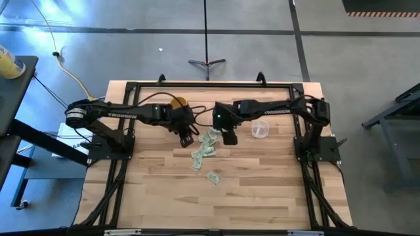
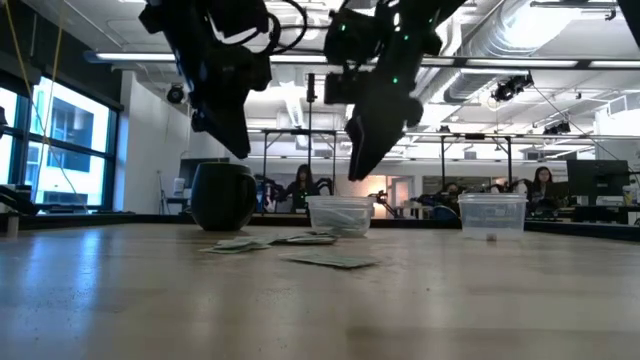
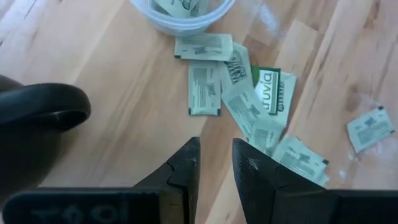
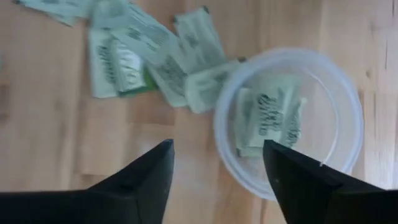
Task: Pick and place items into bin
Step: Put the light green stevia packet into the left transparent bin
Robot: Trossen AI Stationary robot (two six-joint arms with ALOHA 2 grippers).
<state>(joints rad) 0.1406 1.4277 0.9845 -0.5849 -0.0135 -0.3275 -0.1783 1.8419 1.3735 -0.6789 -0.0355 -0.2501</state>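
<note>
1. Your small round clear plastic bowl (image 4: 292, 124) sits mid-bench and already holds a few pale-green-and-white paper slips (image 4: 268, 119).
2. More slips (image 3: 239, 93) lie scattered on the wooden bench (image 1: 262, 190), touching and just beside the bowl.
3. Right gripper (image 4: 217, 165) hovers above the bowl, jaws apart and empty.
4. Left gripper (image 3: 216, 163) hangs over the slips near the bowl, jaws narrowly parted, nothing between them.
5. Dark mug (image 2: 222, 195) stands beside the bowl.

Dark mug (image 1: 178, 102); clear cup (image 1: 260, 129); wooden table (image 1: 262, 190).
</note>
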